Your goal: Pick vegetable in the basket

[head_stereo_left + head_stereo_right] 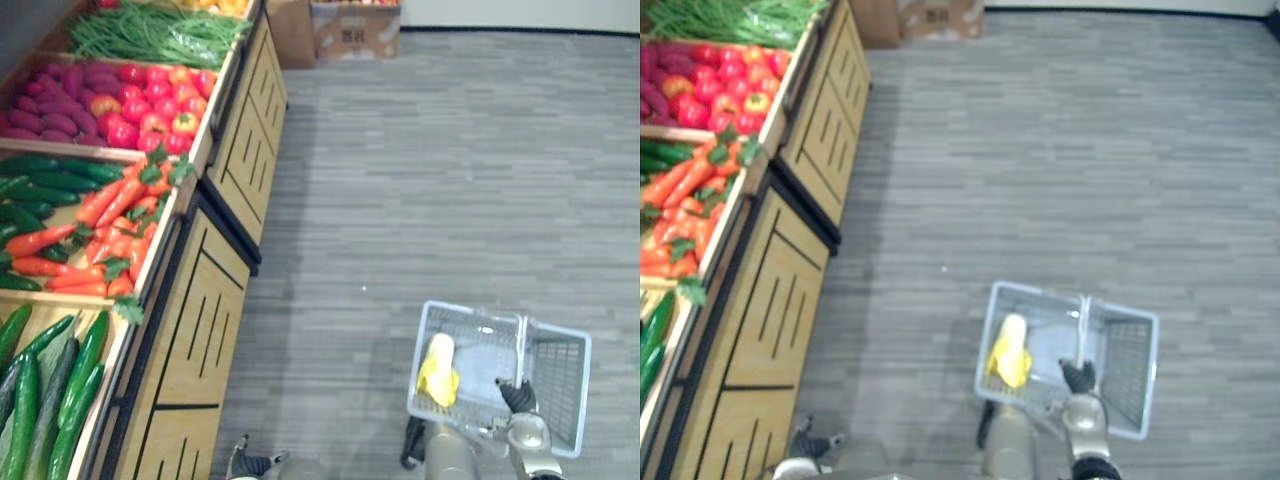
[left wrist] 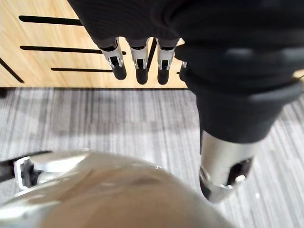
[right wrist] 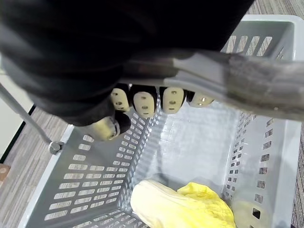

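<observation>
A grey plastic basket (image 1: 560,372) hangs low over the floor at the lower right. My right hand (image 1: 519,397) has its fingers (image 3: 144,101) curled round the basket's handle (image 3: 247,78). A pale yellow leafy vegetable (image 1: 438,371) lies inside, against the basket's left wall, and the right wrist view has it (image 3: 183,208) on the basket's bottom. My left hand (image 1: 251,465) hangs by the wooden stand's front at the lower edge, its fingers (image 2: 137,64) straight and holding nothing.
A wooden produce stand (image 1: 190,330) runs along the left with crates of cucumbers (image 1: 50,385), carrots (image 1: 105,240), red tomatoes (image 1: 155,110), purple sweet potatoes (image 1: 55,100) and green beans (image 1: 150,35). Cardboard boxes (image 1: 350,28) stand at the far end. Grey plank floor (image 1: 450,180) stretches to the right.
</observation>
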